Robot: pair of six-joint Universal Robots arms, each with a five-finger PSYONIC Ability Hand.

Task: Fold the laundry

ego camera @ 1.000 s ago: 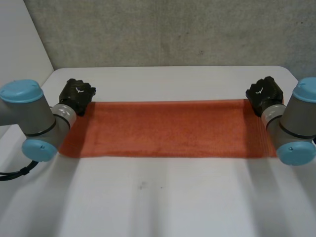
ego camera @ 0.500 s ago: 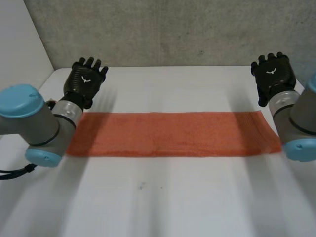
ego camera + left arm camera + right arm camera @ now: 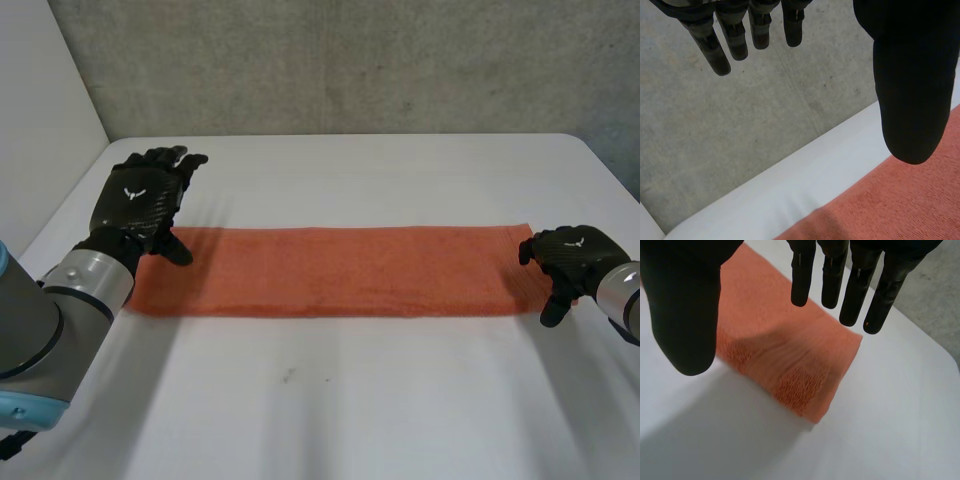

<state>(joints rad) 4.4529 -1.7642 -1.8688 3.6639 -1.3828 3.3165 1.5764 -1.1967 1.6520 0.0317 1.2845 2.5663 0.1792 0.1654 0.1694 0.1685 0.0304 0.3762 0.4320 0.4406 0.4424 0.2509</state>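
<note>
Towel: orange terry towel [image 3: 340, 270], folded into one long narrow strip, lying flat across the middle of the white table [image 3: 350, 400], its long sides running left to right in the head view.
Towel ends: the left end lies beside the left arm's wrist. The right end stops just at the right hand, near the table's right side.
Towel detail: the right wrist view shows the short end of the towel [image 3: 785, 350] squared off, with a ribbed band across it and a thick doubled edge toward the camera.
Left hand: the left hand [image 3: 140, 200] is over the far left corner of the strip, back of the hand up. Its thumb reaches over the cloth, and its fingertips are past the far edge, over bare table.
Left fingers: straight and spread, holding nothing. In the left wrist view the fingers [image 3: 715, 47] point toward the wall, and the thumb of the left hand [image 3: 910, 75] is above the towel [image 3: 900, 200]. Contact with the cloth cannot be told.
Right hand: the right hand [image 3: 572, 255] is at the strip's right end, back of the hand up.
Right fingers: straight and slightly parted, with nothing between fingers [image 3: 855, 285] and thumb. The right hand [image 3: 685, 300] is above the towel's end, with its shade on the cloth.
Wall: grey concrete wall [image 3: 350, 60] runs behind the table's far edge.
</note>
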